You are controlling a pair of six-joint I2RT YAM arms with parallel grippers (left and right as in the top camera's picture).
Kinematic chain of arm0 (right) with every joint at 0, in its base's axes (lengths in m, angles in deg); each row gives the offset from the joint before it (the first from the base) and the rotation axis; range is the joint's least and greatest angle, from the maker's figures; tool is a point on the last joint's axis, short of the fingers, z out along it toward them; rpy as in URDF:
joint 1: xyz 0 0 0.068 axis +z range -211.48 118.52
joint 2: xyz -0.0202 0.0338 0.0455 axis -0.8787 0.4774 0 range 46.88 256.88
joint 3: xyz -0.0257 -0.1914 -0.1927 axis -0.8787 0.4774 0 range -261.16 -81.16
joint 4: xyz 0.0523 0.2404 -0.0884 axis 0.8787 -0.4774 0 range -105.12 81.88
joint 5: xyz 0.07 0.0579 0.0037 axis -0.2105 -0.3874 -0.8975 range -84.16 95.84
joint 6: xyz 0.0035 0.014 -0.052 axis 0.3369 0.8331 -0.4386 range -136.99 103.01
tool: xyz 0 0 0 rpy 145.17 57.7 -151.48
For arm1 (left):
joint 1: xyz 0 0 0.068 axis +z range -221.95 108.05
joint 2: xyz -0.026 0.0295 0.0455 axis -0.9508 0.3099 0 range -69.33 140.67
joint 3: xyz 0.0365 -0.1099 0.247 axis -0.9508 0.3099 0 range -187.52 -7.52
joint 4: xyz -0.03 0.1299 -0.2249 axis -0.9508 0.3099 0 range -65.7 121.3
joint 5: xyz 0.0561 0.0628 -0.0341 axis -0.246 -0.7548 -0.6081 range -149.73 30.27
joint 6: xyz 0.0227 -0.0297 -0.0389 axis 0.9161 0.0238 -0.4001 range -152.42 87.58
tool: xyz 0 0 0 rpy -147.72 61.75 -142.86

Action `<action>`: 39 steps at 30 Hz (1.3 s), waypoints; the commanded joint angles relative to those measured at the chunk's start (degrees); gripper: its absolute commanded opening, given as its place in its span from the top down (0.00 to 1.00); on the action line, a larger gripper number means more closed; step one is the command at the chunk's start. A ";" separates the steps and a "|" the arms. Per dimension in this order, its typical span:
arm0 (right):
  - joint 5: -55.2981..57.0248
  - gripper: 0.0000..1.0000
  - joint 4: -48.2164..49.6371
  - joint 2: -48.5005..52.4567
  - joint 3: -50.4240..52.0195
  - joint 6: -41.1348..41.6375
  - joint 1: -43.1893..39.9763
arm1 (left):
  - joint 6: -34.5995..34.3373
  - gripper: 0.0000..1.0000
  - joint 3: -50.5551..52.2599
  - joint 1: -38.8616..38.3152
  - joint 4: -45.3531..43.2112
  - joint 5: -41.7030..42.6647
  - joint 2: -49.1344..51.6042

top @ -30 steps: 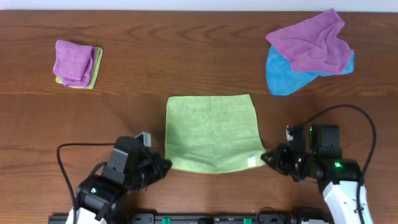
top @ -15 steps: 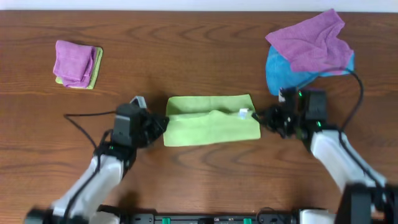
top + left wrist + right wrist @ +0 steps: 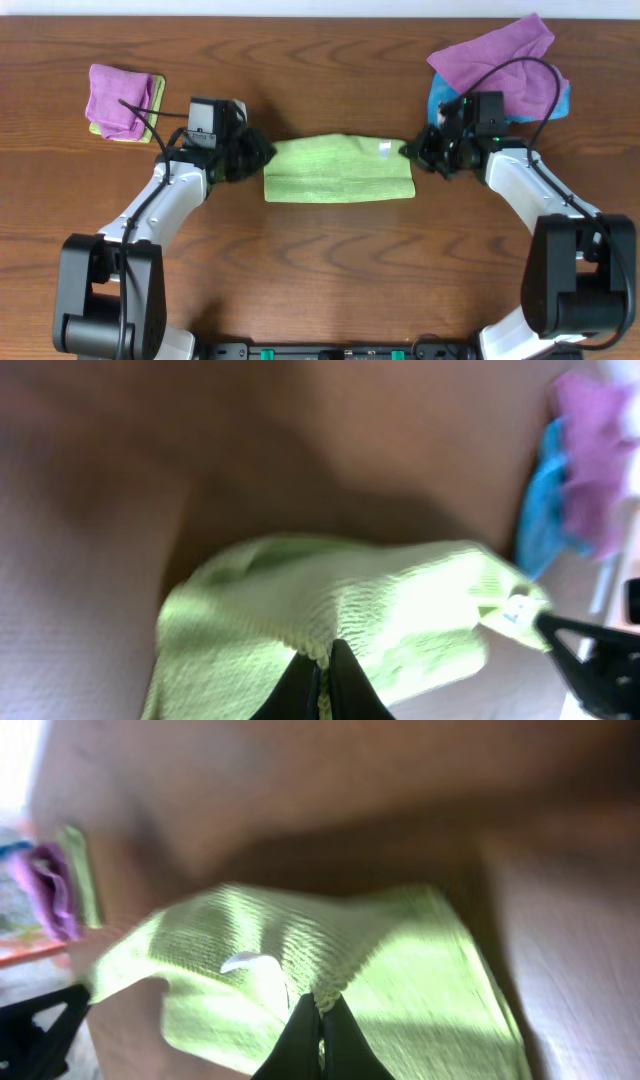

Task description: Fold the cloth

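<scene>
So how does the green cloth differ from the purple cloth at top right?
The green cloth is doubled into a neat band, pinched by the left claw and right claw; the purple cloth lies rumpled, untouched. Green rests on bare table; purple overlaps a blue cloth. Both sit on the table.

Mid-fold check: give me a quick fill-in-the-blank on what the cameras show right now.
1. The left gripper and the right gripper are both ___ on the cloth.
2. The cloth's white tag lies nearer the ___ gripper.
3. The purple cloth on the right arm's side lies on top of a ___ cloth.
Missing words: shut; right; blue.
</scene>
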 commanded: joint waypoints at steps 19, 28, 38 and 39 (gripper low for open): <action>0.63 0.72 -13.16 0.50 -0.50 -8.04 -0.79 | 12.26 0.32 -0.55 0.20 18.05 0.61 0.37; 6.91 0.99 -10.84 -0.35 -5.73 -13.88 -0.20 | 18.38 0.44 -0.96 0.11 16.65 3.45 -5.31; 28.35 0.98 -6.88 1.79 -6.01 -16.52 11.02 | 18.34 0.35 -0.96 0.07 16.94 2.36 -5.75; 28.61 0.99 -6.62 2.51 -5.99 -16.52 11.61 | 18.36 0.35 -0.96 0.07 17.09 2.36 -5.75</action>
